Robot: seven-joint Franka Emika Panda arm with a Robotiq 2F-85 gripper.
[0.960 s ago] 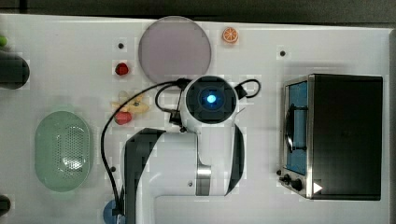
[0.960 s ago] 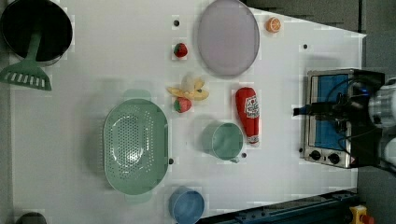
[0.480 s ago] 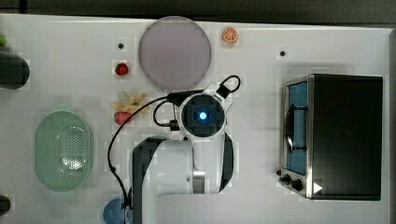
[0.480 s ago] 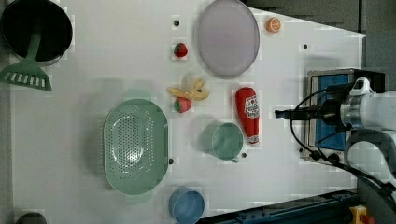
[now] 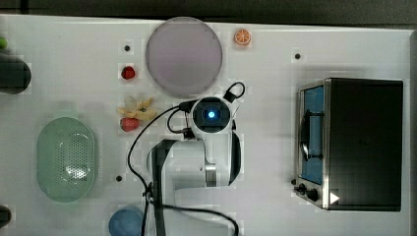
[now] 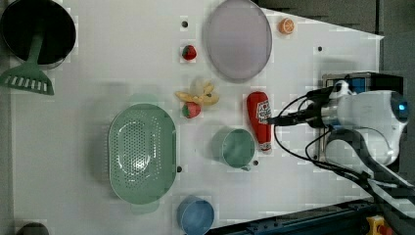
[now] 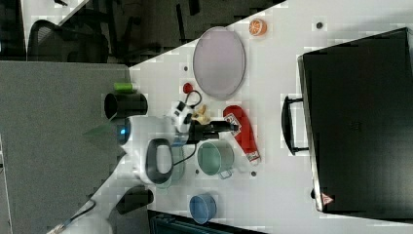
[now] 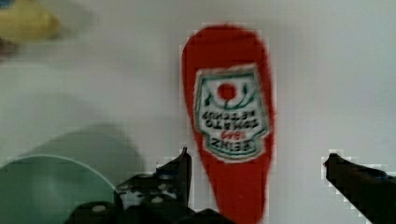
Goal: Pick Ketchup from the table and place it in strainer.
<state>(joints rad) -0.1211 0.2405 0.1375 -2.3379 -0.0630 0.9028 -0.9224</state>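
Observation:
The Ketchup [image 6: 259, 120] is a small red bottle with a label, lying flat on the white table between the purple plate and the green cup; it also shows in the right view [image 7: 242, 129]. My gripper [image 8: 257, 161] is open. Its dark fingertips [image 8: 183, 163] stand on either side of the bottle's narrow end, apart from it. In the left view the gripper [image 6: 272, 119] reaches the bottle from the left view's right. The strainer [image 6: 142, 152], a pale mint-green oval basket with holes, lies to the left view's left of the cup and also shows in the top view [image 5: 66, 160].
A green cup [image 6: 237, 147] stands right beside the Ketchup. A purple plate [image 6: 238, 39], a banana with a strawberry [image 6: 198, 95], a blue cup [image 6: 195, 215] and an orange slice [image 6: 286, 25] lie around. A toaster oven [image 5: 359, 142] stands at the top view's right.
The arm has come straight down, bringing the gripper closer to the Ketchup. The jaws have stayed open; nothing on the table has moved.

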